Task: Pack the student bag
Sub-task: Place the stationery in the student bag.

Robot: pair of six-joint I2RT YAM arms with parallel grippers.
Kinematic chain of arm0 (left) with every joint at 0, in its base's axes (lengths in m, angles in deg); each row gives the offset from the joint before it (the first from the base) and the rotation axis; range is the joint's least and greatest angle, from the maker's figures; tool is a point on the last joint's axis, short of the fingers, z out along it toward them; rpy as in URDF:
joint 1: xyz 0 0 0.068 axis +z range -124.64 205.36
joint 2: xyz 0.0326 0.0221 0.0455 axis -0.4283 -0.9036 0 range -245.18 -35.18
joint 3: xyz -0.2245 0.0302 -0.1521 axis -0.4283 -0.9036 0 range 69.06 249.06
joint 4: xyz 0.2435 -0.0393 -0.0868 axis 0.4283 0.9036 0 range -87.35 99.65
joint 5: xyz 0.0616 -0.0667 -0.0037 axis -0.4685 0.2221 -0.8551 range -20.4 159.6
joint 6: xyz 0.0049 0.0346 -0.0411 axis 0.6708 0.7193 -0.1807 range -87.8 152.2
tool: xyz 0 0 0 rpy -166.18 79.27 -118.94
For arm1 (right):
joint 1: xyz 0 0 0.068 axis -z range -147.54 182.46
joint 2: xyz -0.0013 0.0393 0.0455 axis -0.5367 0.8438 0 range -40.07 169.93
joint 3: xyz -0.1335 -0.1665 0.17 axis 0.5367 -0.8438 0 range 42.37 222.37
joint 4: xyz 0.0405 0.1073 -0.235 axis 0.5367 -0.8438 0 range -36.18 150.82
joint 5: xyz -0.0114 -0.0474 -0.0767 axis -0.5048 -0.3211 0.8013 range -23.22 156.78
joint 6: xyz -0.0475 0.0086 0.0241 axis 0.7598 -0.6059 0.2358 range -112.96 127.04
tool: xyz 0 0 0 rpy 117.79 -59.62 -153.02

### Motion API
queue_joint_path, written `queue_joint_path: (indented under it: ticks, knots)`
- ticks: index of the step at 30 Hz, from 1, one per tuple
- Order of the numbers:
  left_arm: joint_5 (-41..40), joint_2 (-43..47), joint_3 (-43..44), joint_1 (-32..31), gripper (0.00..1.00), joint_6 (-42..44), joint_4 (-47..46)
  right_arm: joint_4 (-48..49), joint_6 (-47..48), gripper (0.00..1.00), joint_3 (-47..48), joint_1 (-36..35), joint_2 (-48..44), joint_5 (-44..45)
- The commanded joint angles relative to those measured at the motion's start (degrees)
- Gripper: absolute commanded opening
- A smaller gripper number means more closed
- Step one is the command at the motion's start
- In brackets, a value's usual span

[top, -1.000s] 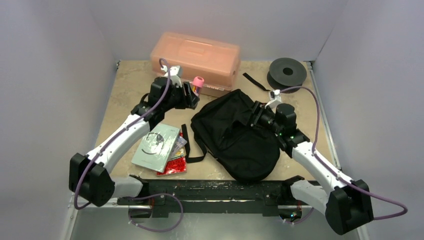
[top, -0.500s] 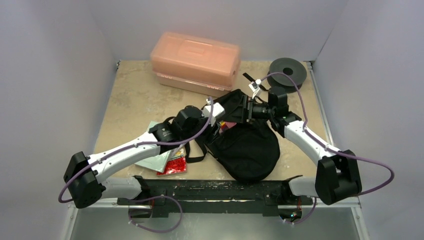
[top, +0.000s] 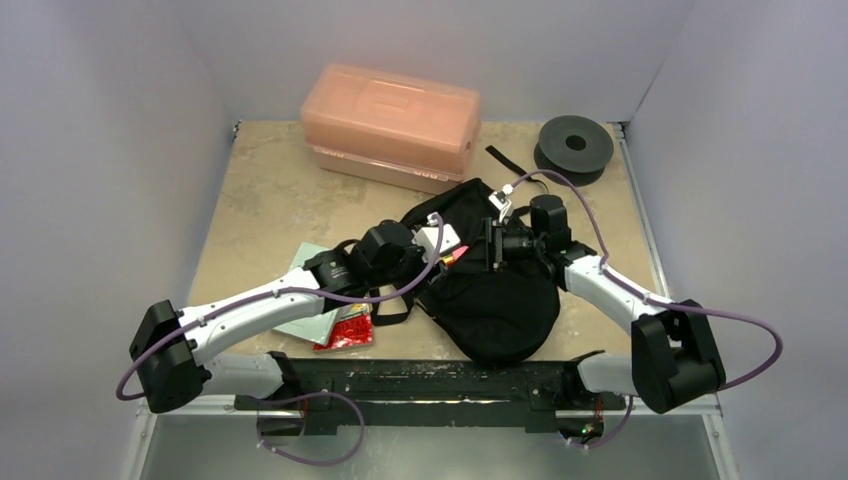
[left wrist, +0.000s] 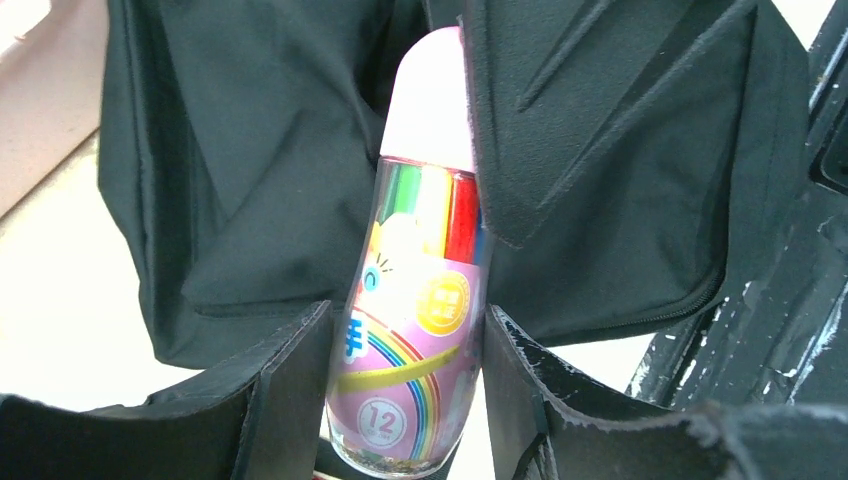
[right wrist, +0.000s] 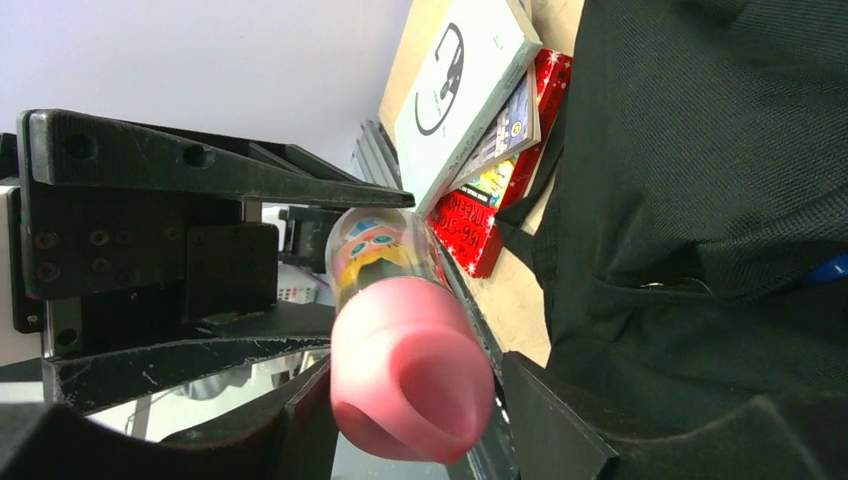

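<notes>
The student bag (top: 500,300) lies slumped in the middle of the table, black and soft, and also fills the left wrist view (left wrist: 250,150) and the right wrist view (right wrist: 720,150). My left gripper (top: 445,250) (left wrist: 405,330) is shut on a clear marker tube (left wrist: 420,330) with a rainbow label and a pink cap. It holds the tube level over the bag's upper left edge, with the cap tip pointing toward my right gripper. My right gripper (top: 487,245) (right wrist: 415,365) faces it, jaws open around the pink cap (right wrist: 410,370), with a thin gap on one side.
A translucent orange-pink box (top: 390,125) stands at the back and a black spool (top: 574,146) at the back right. A grey-green book (top: 320,310) (right wrist: 455,80) and a red packet (top: 350,330) (right wrist: 470,225) lie left of the bag, partly under my left arm. A strap (top: 505,160) trails behind the bag.
My left arm has swung from beside the box to the bag, carrying the tube. My right gripper left the bag's top and turned left to meet the tube's cap.
</notes>
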State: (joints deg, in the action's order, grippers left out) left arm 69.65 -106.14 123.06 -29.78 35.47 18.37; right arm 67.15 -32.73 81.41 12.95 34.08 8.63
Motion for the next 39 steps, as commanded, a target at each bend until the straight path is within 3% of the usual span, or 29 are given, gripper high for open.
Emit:
queue_joint_path:
  ticks: [1,5,8,9,10,11,12,16,18,24,27,33,39]
  knots:
    - [4.23,-0.6,2.23,-0.93,0.0,2.54,-1.95,4.48,-1.97,0.61,-1.39,-0.25,-1.39,-0.28]
    - [3.87,-1.2,3.08,-1.14,0.0,2.88,-0.65,5.35,-2.53,0.61,-1.53,-0.39,-1.74,-0.91]
    - [4.63,-1.25,3.18,-1.21,0.0,2.79,-0.87,5.17,-2.33,0.53,-1.68,-0.44,-1.9,-1.15]
    - [4.91,-1.33,3.37,-1.2,0.0,2.72,-0.75,5.27,-2.33,0.47,-1.96,-0.44,-1.9,-1.17]
    - [4.95,-1.37,3.48,-1.2,0.0,2.57,-0.7,5.35,-2.33,0.3,-2.22,-0.43,-1.9,-1.07]
    - [4.91,-1.37,3.56,-1.2,0.0,2.2,-0.73,5.03,-2.36,0.06,-2.43,-0.42,-2.1,-0.55]
    - [4.43,-1.33,3.53,-1.2,0.02,1.55,-1.01,4.18,-2.08,0.0,-2.63,-0.4,-2.35,0.58]
    - [-1.38,0.08,1.91,-1.2,0.42,-1.87,-4.63,-3.37,2.18,0.0,-2.52,-0.11,-4.76,9.25]
    - [-7.15,1.68,0.78,-1.12,0.55,-3.63,-6.84,-8.61,4.17,0.0,-1.85,0.09,-8.65,18.13]
    - [-23.74,6.52,-1.83,-0.18,0.68,-18.56,-9.66,-20.79,0.55,0.0,-3.23,0.58,-26.1,55.72]
    - [-23.97,6.39,-1.77,2.79,0.71,-28.69,-5.54,-23.76,-0.55,0.0,-4.95,0.69,-32.24,64.32]
    - [-9.86,1.59,-3.13,10.41,0.71,-41.57,-6.21,-23.03,-2.55,0.0,-6.56,0.72,-29.83,62.17]
    - [-1.61,-4.61,-2.56,11.89,0.71,-45.44,-8.46,-7.98,-9.79,0.0,-13.24,0.78,-24.48,49.25]
